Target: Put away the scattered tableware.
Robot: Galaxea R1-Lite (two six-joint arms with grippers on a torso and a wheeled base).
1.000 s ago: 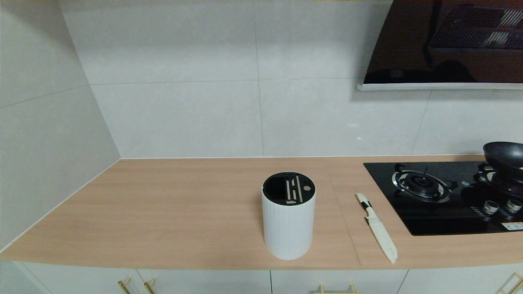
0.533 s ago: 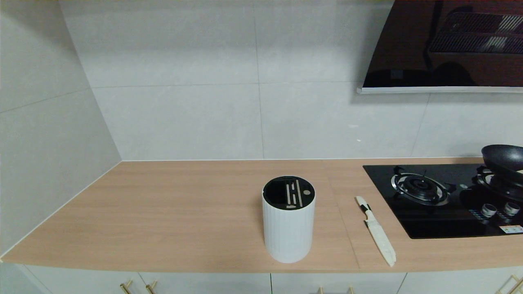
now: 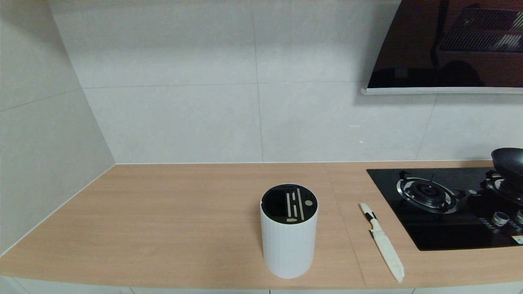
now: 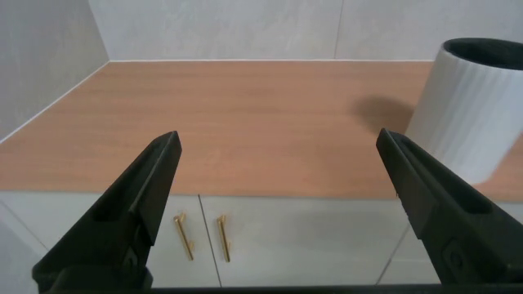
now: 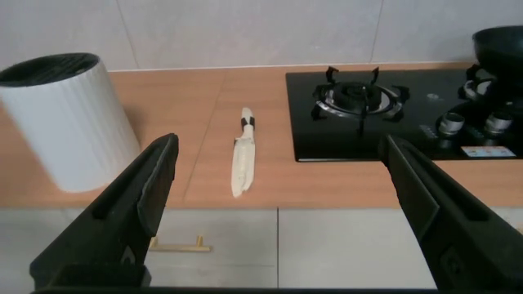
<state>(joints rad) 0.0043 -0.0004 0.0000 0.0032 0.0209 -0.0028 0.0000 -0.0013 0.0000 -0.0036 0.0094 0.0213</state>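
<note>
Left end effector (image 4: pixel 278 140), right end effector (image 5: pixel 279 143): jaws spread, facing counter (image 4: pixel 245 106)

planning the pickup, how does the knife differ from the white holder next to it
The knife lies flat on the countertop; the holder stands upright. The knife is long and thin; the holder is a wide cylinder. The knife is speckled cream with a black band; the holder has ribbed white walls and a black slotted top. Both are pale and sit apart on the same countertop.
</note>
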